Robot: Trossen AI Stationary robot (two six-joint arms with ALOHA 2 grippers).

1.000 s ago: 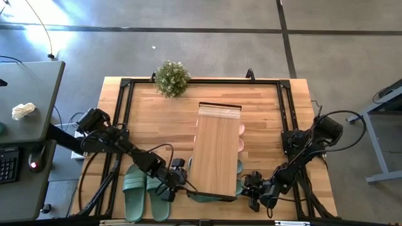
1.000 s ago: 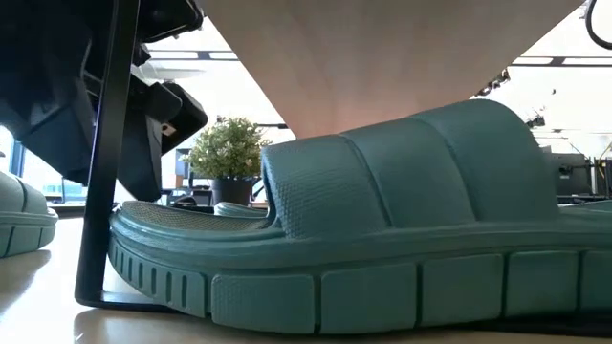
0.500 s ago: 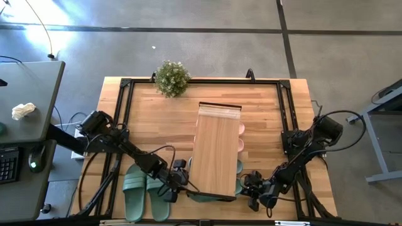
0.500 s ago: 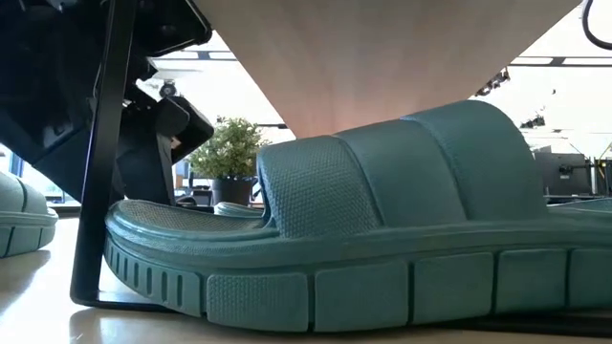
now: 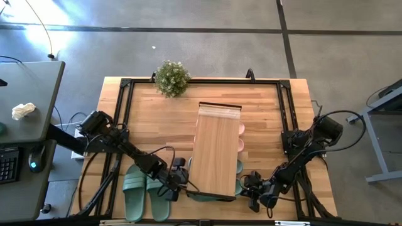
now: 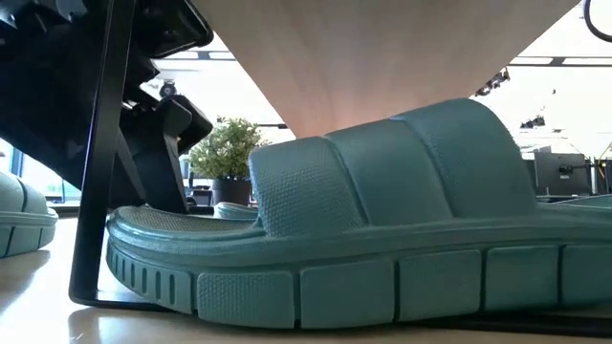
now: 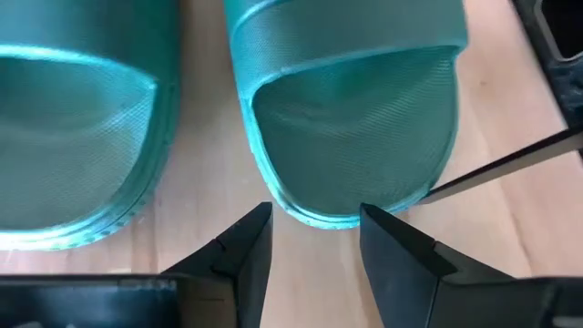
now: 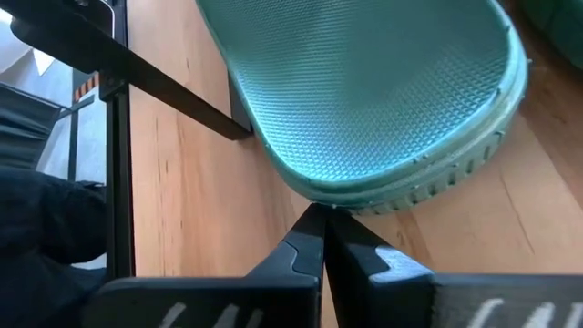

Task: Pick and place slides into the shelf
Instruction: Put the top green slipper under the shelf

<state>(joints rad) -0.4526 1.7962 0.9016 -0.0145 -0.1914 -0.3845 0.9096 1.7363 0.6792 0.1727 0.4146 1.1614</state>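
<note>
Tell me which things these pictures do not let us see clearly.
- High view: the shelf top covers its tiers; only slivers of pink slides show at its edge.
- Low view: one green slide fills the picture, hiding the table behind it.
- Left wrist view: a second slide is cut off by the edge.
- Right wrist view: the slide heel hides what lies beyond.

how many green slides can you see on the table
4 at least: a pair of green slides on the table left of the shelf, and two more poking out under the shelf's near end. Pink slides show too; the shelf may hide others.
</note>
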